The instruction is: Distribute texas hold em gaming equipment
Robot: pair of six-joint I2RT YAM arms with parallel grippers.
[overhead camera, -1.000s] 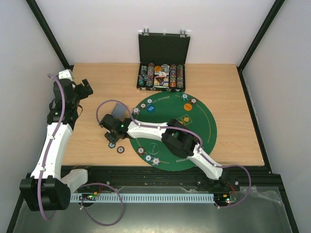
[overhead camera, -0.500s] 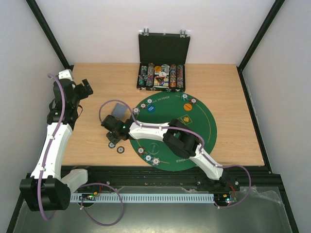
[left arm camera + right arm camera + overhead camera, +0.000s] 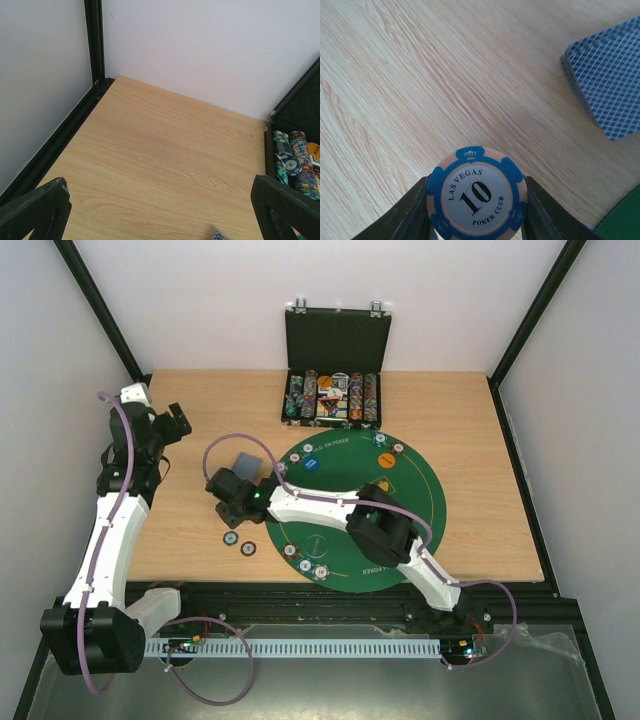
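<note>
The right tool (image 3: 229,500) has drawn back from two chips (image 3: 230,537) by the desk's (image 3: 165,150) front edge, pinching a blue chip (image 3: 476,194) near the cards (image 3: 606,90), seemingly for dealing out. Left tool (image 3: 160,215) spread, empty.

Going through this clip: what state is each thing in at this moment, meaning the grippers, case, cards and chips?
Left gripper: open, empty.
Right gripper: shut on the 10 chip.
10 chip: gripped by its edges, printed face towards the wrist camera.
Black case: open, lid upright, chip rows showing.
Card deck: stacked, backs up.
Two loose chips: lying flat.
</note>
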